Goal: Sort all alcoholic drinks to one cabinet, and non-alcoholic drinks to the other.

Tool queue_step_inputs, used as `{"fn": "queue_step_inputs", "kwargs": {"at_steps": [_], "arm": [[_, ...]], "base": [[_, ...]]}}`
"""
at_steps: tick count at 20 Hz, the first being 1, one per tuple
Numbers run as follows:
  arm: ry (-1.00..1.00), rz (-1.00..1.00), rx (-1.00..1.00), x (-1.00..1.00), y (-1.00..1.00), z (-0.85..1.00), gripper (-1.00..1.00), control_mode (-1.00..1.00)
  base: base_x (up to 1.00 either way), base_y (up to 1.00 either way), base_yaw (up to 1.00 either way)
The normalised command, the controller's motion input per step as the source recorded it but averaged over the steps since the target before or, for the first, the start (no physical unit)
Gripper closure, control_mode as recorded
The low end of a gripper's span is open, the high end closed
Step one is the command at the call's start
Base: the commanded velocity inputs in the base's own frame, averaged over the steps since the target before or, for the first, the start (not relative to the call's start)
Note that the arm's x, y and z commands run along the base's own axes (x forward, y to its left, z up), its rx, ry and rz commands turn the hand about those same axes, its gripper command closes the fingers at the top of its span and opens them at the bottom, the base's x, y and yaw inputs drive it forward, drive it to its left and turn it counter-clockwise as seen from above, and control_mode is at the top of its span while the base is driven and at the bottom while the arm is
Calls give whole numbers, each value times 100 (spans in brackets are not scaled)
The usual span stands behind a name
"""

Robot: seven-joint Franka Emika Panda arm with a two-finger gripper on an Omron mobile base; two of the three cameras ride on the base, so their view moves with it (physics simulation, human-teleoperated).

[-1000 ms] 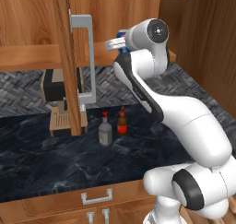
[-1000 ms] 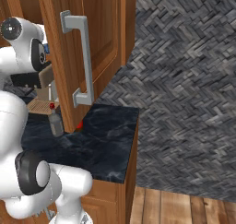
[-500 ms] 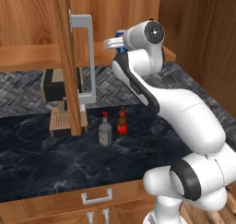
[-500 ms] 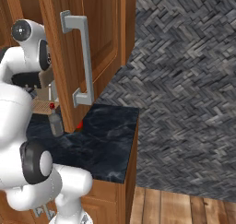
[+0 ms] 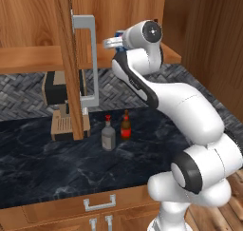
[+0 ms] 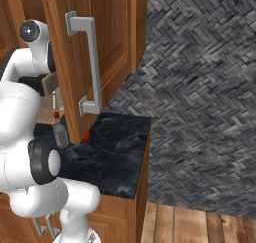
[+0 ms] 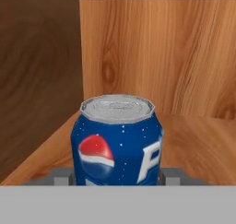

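Note:
A blue soda can [image 7: 117, 144] with a silver top, a non-alcoholic drink, stands between my gripper's [image 7: 117, 178] fingertips [image 7: 62, 177] inside the upper cabinet, well short of its wooden back wall. My gripper [image 5: 114, 42] is shut on the can, reaching over the cabinet shelf [image 5: 38, 59] beside the open door. On the dark counter below stand the alcoholic drinks: a clear liquor bottle [image 5: 108, 136] with a red cap and, to its right, a brown beer bottle [image 5: 126, 126]. The liquor bottle [image 6: 60, 133] also appears in the right base view, next to the open door.
The open cabinet door [image 5: 66, 59] with its grey handle [image 5: 88, 59] hangs over the counter, left of my hand. A dark coffee machine [image 5: 54, 88] stands behind it. The counter edge [image 6: 142, 162] drops off at the right.
My hand has eased slightly further left into the cabinet with the can still in it. The bottles on the counter have not moved.

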Motion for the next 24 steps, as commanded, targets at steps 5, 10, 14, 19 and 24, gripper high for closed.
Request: {"fn": "queue_step_inputs", "kwargs": {"at_steps": [5, 10, 14, 19, 24], "arm": [[0, 0, 0, 23, 10, -5, 100, -100], [1, 0, 0, 20, 0, -12, 100, -100], [3, 0, 0, 21, 0, -21, 100, -100], [5, 0, 1, 25, 0, -23, 100, -100], [1, 0, 2, 22, 0, -6, 100, -100]], "base": [[0, 0, 0], [0, 0, 0], [0, 0, 0], [0, 0, 0], [0, 0, 0]]}}
